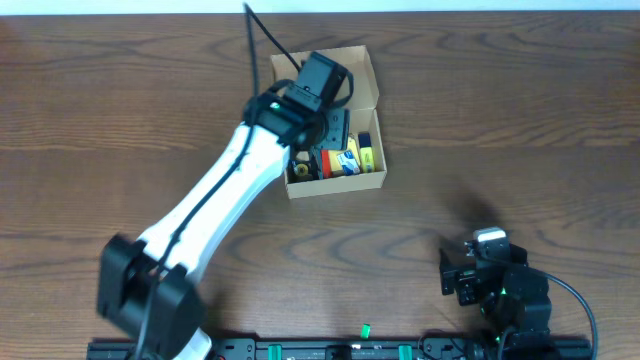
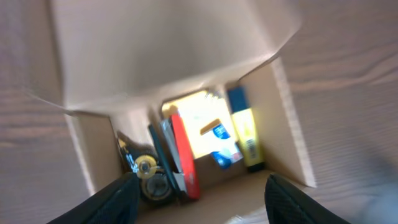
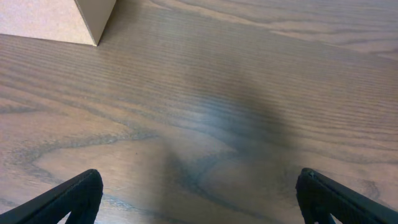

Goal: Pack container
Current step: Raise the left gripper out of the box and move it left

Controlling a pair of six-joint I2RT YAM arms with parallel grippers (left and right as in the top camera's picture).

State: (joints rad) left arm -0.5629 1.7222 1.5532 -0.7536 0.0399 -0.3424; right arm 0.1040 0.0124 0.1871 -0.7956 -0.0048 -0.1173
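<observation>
The tan cardboard container (image 1: 365, 182) sits at the table's upper middle, its flap lid (image 1: 362, 72) raised at the far side. Inside I see a yellow highlighter (image 2: 247, 134), a red flat item (image 2: 185, 155), a pale yellow pad (image 2: 198, 121), a blue-labelled piece (image 2: 222, 152) and a tape roll (image 2: 152, 177). My left gripper (image 2: 199, 205) hovers over the container's near part, open and empty; in the overhead view (image 1: 318, 85) it covers the box's left half. My right gripper (image 3: 199, 199) is open and empty above bare wood at the front right, also in the overhead view (image 1: 480, 270).
The wooden table (image 1: 500, 120) runs out on all sides of the box. A corner of the container (image 3: 87, 22) shows at the upper left of the right wrist view. A black rail (image 1: 350, 350) runs along the table's front edge.
</observation>
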